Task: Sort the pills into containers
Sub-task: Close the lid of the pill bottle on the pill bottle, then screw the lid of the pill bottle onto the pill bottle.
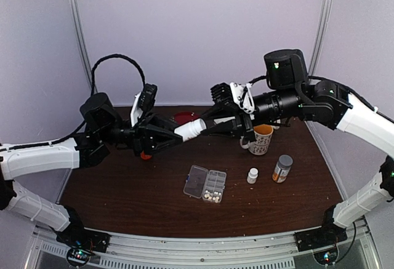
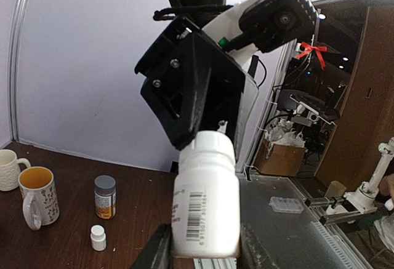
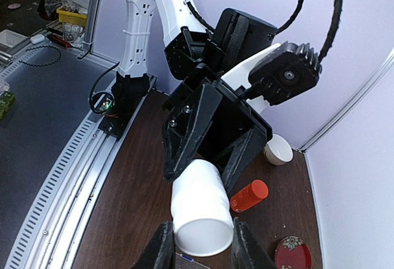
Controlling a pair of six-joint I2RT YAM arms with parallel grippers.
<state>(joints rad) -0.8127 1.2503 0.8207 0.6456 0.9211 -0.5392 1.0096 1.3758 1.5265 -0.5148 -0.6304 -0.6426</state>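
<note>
Left tool (image 2: 206, 252) clamps white bottle (image 2: 206, 195), top hidden

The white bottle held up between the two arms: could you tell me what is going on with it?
Both arms hold one white bottle in mid-air above the table. The left gripper has its jaws closed on the bottle's body, and the right gripper has its jaws closed on the other end. They may be working the cap off, though I cannot be sure. Below, the clear pill box lies open with a few pills in the cells at one end.
</note>
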